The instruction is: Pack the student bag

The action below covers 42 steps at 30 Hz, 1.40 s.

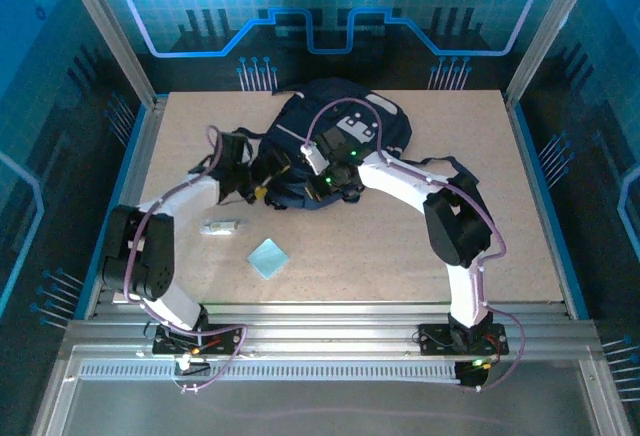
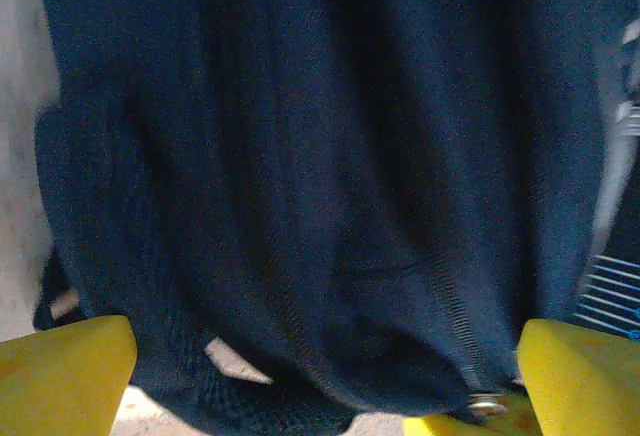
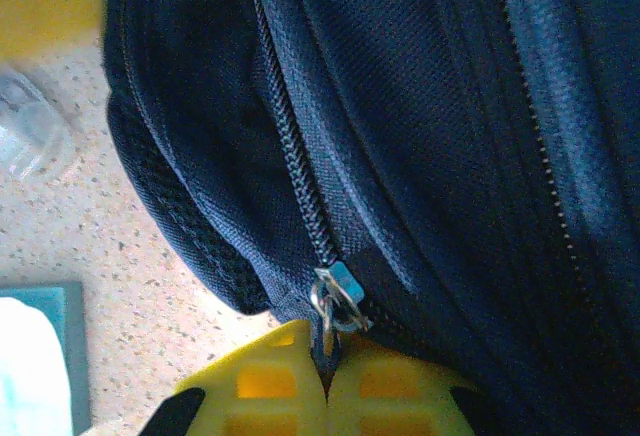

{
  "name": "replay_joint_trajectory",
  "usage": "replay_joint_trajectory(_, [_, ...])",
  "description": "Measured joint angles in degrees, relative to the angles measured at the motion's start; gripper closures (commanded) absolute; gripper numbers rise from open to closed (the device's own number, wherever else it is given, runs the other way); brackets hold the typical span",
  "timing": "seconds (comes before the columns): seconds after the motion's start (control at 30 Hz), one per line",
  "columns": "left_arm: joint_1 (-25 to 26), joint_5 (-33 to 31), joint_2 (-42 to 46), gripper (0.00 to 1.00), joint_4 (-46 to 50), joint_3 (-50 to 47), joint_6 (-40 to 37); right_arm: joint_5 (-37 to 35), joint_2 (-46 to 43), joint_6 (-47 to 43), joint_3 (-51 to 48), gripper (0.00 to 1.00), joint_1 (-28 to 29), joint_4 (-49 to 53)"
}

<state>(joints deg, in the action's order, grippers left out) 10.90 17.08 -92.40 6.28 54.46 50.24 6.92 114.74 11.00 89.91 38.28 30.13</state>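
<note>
The right gripper (image 3: 325, 356) has its yellow fingers (image 3: 260, 386) pressed together on the dark pull (image 3: 322, 341) below the metal zip slider (image 3: 337, 294) of the student bag (image 3: 430, 136). Speckled table (image 3: 130, 286) lies left, with a teal-edged item (image 3: 40, 356) at the corner

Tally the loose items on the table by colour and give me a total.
Dark navy: 1, the student bag
Light blue: 1, the flat square pad
White or clear: 1, the small oblong item
Total: 3
</note>
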Motion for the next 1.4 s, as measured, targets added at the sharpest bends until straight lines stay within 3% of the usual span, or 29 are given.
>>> replay_joint_trajectory(0.13, [3.61, -1.9, -2.71, 0.07, -4.09, -1.36, 5.11, 1.81, -0.02, 2.75, -0.07, 1.0, -0.11, -0.63])
replay_joint_trajectory(0.2, [3.91, -2.73, -4.0, 0.19, -5.97, -1.36, 6.78, 2.38, -0.11, 3.67, -1.03, 1.0, -0.33, -1.84])
replay_joint_trajectory(0.4, [4.0, -6.21, -6.43, 1.0, -10.47, -2.38, 10.86, 3.67, -4.17, 2.62, -7.74, 1.0, -0.83, -4.39])
replay_joint_trajectory(0.7, [3.28, -6.01, -6.21, 1.0, -11.76, -2.97, 10.16, 0.57, -6.58, -7.26, -10.1, 1.0, -4.37, 1.18])
replay_joint_trajectory(0.97, [1.99, -5.68, -1.88, 1.0, -11.04, -4.48, 8.07, -8.39, -5.22, -13.81, -9.64, 1.0, -11.61, 5.31])
replay_joint_trajectory(1.27, [1.9, -5.64, -0.42, 1.0, -10.01, -4.5, 6.58, -20.15, 1.07, -19.26, 0.85, 1.0, -17.84, 8.09])
replay_joint_trajectory(1.4, [1.97, -4.83, 0.28, 1.0, -10.1, -4.79, 6.6, -21.53, 2.67, -20.52, 3.78, 1.0, -18.08, 10.29])
